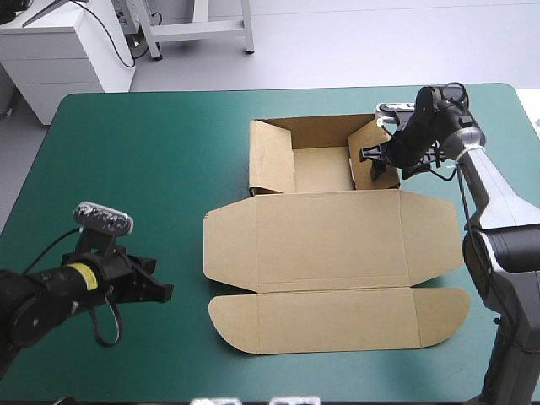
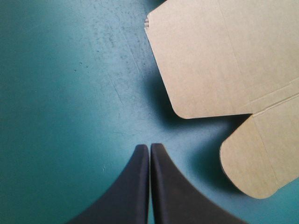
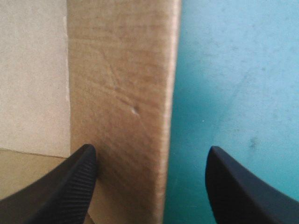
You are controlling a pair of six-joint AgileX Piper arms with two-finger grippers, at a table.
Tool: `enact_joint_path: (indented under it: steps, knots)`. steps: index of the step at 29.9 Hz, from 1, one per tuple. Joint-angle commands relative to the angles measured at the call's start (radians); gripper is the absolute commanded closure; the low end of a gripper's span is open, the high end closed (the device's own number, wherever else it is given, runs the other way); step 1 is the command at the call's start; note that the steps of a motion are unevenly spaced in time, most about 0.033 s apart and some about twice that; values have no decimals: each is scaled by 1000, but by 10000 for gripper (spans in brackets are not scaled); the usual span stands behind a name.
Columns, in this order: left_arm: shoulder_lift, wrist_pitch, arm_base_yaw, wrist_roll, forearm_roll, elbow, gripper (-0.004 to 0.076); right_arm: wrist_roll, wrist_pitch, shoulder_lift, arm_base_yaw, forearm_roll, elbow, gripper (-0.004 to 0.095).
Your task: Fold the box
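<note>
1 box (image 1: 329,236) wall edge, right tool (image 3: 150,148) astride

You have a table (image 1: 51,245) with rounded corners under a teal-green cover (image 1: 126,169). One thing lies on it: the box (image 1: 278,245), a cut sheet of brown board, set right of the table's middle and reaching close to the right edge. Its far part stands as an open tray (image 1: 321,164), with walls raised on the far, left and right sides. The rest lies flat on the cover: a broad lid (image 1: 337,236) with a side flap at each end, then a long front flap (image 1: 337,319) with rounded corners, nearest to you. In the left wrist view you can see faint scratches on the cover just beside the rounded left corners of the flat board.
</note>
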Motion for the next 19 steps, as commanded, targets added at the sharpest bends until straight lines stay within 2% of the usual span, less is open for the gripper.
enact_joint_path:
  steps: [1,4,10,14,19]
  knots:
    - [-118,-147,-6,-1,-7,110,732,-14,13,-40,-8,13,-19,436]
    - [-215,-195,-6,-1,-7,210,732,-20,13,-34,-8,17,-19,580]
    - [-384,-211,-6,-1,-7,341,732,-73,13,-26,-8,54,-19,926]
    - [-470,-211,-6,-1,-7,374,732,-116,15,-55,-8,64,-23,928]
    - [-522,-210,-6,-1,5,385,732,-122,15,-164,-63,-13,-67,928]
